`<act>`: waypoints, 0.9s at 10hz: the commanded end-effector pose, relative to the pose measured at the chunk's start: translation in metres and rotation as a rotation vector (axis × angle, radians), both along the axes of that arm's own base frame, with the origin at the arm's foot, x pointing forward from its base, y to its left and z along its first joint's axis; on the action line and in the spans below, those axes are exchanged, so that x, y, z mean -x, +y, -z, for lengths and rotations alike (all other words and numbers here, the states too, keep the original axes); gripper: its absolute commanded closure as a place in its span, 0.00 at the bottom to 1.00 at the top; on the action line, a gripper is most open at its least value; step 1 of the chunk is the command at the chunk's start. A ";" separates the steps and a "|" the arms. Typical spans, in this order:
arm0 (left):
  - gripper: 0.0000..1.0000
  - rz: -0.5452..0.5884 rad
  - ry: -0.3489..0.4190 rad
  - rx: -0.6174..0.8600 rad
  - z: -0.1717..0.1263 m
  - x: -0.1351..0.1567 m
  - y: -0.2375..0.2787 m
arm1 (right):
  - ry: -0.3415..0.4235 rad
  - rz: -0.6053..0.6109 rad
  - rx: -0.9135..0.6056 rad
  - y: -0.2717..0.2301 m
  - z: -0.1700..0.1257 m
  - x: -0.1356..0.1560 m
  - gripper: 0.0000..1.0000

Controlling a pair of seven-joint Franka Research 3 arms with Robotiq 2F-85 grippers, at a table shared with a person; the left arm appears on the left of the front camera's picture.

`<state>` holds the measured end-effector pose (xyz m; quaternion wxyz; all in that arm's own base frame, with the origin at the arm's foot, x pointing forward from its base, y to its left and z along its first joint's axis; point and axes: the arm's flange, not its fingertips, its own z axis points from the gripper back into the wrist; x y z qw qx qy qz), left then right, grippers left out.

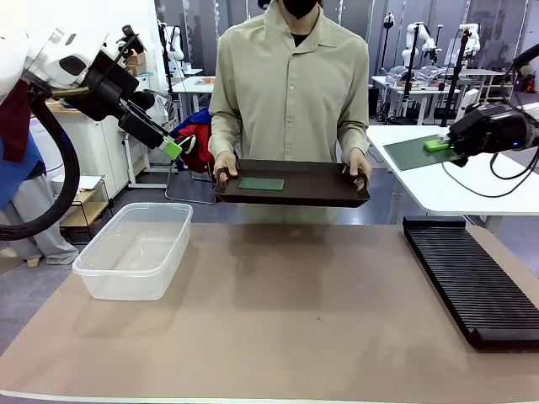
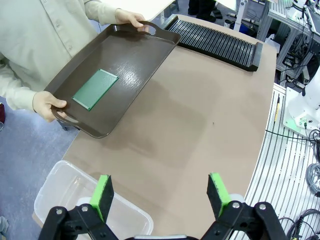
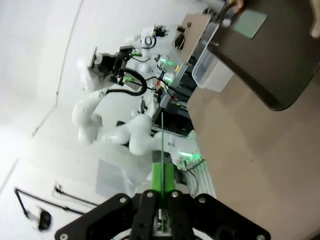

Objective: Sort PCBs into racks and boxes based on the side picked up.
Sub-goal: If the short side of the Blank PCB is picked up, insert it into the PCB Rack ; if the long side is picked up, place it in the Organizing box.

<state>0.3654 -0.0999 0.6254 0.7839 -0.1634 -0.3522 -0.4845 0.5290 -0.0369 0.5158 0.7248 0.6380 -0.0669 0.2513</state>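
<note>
Your right tool (image 1: 435, 145) is clamping a green board (image 1: 408, 154) up near the rack (image 1: 472, 278). Your left tool (image 2: 160, 192) is hanging spread over the box (image 1: 135, 250). Between them, a person's tray (image 1: 320, 192) is carrying a second board (image 1: 261, 183).

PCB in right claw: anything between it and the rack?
Nothing visible. The right claw holds the PCB up over the right side of the table. The rack lies on the table below and nearer, its slots bare. The tray is off to the left.

Fixed front, 2 wrists; common tray (image 1: 324, 178)
</note>
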 end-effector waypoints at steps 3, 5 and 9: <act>0.00 0.003 0.007 0.001 0.000 0.001 0.001 | -0.473 -0.040 0.002 -0.049 -0.019 0.012 0.98; 0.00 0.003 0.007 0.001 0.000 0.001 0.001 | -0.654 -0.035 0.030 -0.075 -0.026 0.008 0.98; 0.00 0.003 0.007 0.001 0.000 0.001 0.001 | -0.628 -0.017 0.016 -0.084 -0.033 0.008 0.98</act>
